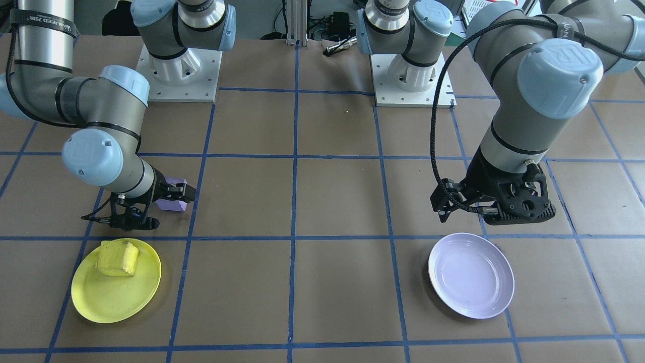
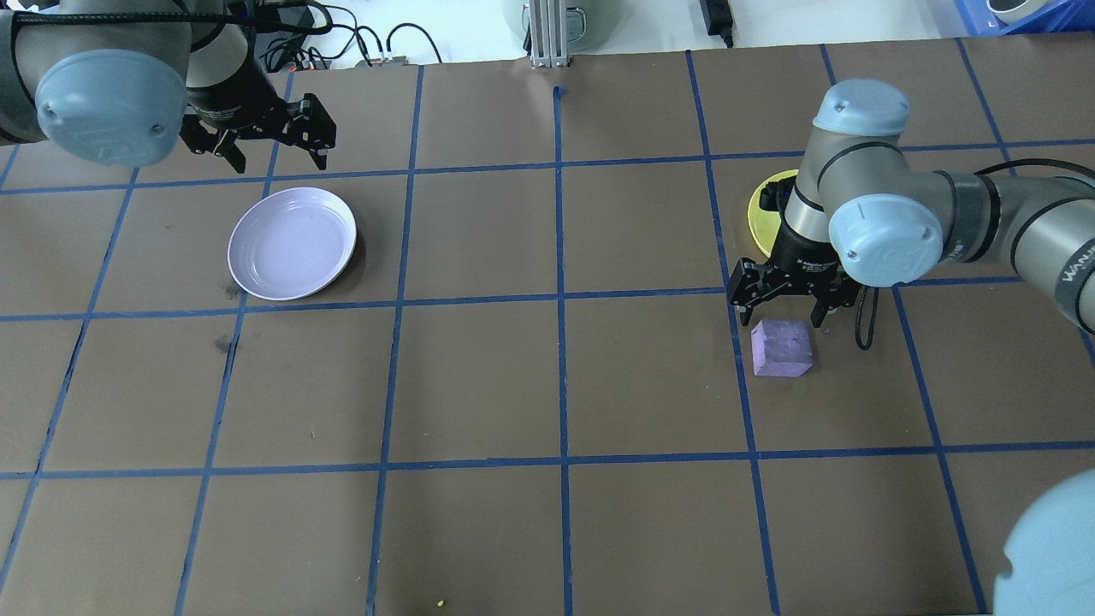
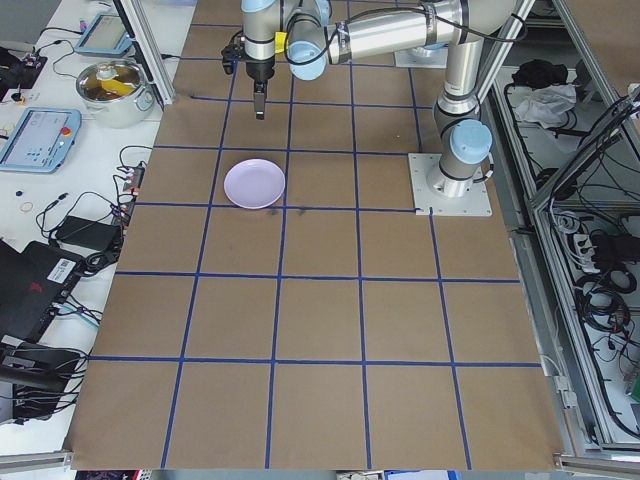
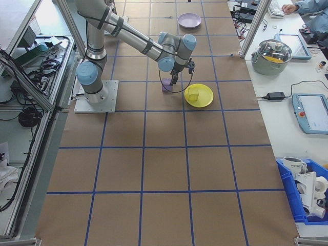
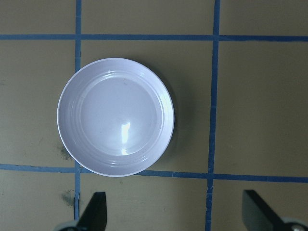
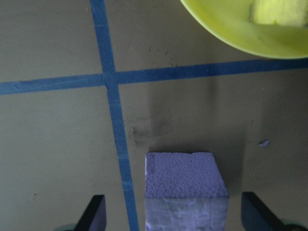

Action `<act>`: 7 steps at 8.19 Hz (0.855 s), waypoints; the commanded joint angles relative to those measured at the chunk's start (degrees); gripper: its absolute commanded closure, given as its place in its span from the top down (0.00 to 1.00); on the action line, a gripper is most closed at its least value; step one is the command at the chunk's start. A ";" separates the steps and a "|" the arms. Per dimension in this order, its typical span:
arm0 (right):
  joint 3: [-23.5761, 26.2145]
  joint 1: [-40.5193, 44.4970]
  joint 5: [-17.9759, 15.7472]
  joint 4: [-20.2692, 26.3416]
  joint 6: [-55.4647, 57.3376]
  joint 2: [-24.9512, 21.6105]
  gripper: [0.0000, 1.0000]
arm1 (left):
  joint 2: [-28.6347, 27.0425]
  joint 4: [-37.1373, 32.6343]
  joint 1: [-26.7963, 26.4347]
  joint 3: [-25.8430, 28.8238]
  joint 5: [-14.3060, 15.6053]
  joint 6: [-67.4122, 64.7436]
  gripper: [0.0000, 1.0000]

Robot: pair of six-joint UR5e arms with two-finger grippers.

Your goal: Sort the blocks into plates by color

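Right end effector (image 2: 791, 306), fingers spread, poised beside the small rough purple foam cube (image 2: 781, 347); an off-centre closure could nudge it aside.

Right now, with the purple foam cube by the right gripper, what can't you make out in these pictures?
- Yellow plastic plate, overhead view: mostly hidden behind the right arm, so the yellow foam cube on it is unseen there.
- Purple foam cube, right wrist view: bottom edge cuts off its near part.
- Right gripper: open near the cube; contact unclear.
- Left gripper, left wrist view: only fingertips show.
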 commanded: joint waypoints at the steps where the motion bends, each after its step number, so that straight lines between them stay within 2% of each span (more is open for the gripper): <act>1: 4.42 0.01 -1.89 -1.77 0.05 0.23 1.00 | -0.15 0.33 0.00 0.06 0.00 0.00 1.00; 2: 4.52 0.01 -3.02 -5.96 -0.65 0.32 0.65 | -0.15 0.33 0.00 -0.02 0.00 -0.09 1.00; 3: 4.95 0.01 -2.51 -6.52 -0.66 0.32 0.40 | -0.15 0.33 0.00 0.06 -0.09 0.00 1.00; 4: 4.35 0.19 1.06 -6.53 0.13 0.24 0.13 | -0.24 0.33 0.00 -0.02 -0.09 0.00 1.00; 5: 3.82 0.62 3.53 -3.83 0.92 -1.07 0.06 | -0.24 0.33 0.00 0.06 -0.09 0.00 1.00; 6: 1.81 3.50 5.12 -1.54 7.89 -2.82 0.06 | -0.24 0.33 0.00 0.06 -0.09 0.00 1.00; 7: -0.12 9.88 5.05 -0.30 15.79 -3.27 0.06 | -0.24 0.33 0.00 0.06 -0.09 0.00 1.00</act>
